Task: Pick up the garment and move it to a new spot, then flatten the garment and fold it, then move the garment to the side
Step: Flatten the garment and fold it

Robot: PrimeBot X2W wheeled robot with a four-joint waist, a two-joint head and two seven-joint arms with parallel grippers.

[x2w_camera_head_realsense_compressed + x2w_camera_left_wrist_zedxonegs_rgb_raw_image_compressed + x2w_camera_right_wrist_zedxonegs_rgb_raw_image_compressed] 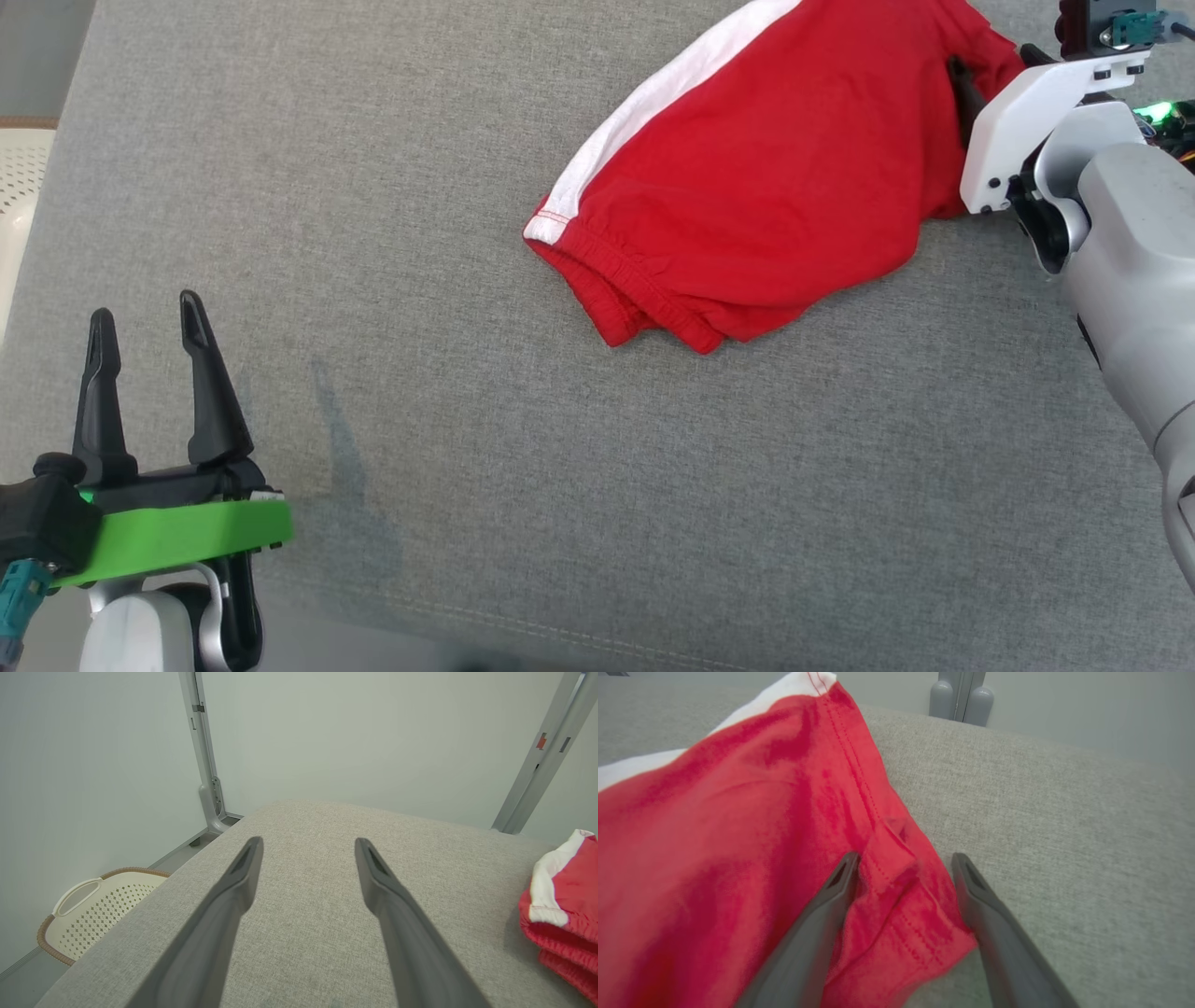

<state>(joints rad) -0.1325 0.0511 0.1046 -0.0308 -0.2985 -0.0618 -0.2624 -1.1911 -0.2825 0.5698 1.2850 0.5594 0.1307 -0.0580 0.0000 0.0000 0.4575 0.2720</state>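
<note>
1. Right pincer: I am seeing its two dark fingers standing wide apart and holding nothing. They are straddling a stitched fold at the near edge of the garment. I cannot tell whether they are touching the cloth.
2. Garment: red with a white side stripe, it is lying rumpled and loosely doubled on the grey padded surface. It is spreading away to the left of the right pincer, with its elastic waistband at the end farthest from those fingers.
3. Left pincer: it is hovering over bare padding, equally wide and empty. The garment is lying well apart, off to its right.
4. Beyond: a pale perforated basket is sitting past the surface's edge, left of the left pincer.
5. Step in hand, as I am judging it: open fingers astride a hem are fitting either a grasp being lined up or a hold just let go. The garment's loose doubling is settling neither.
6. Next move: whichever applies, I am expecting it to call for careful handling, since the fold is sitting between the fingers and could snag.
</note>
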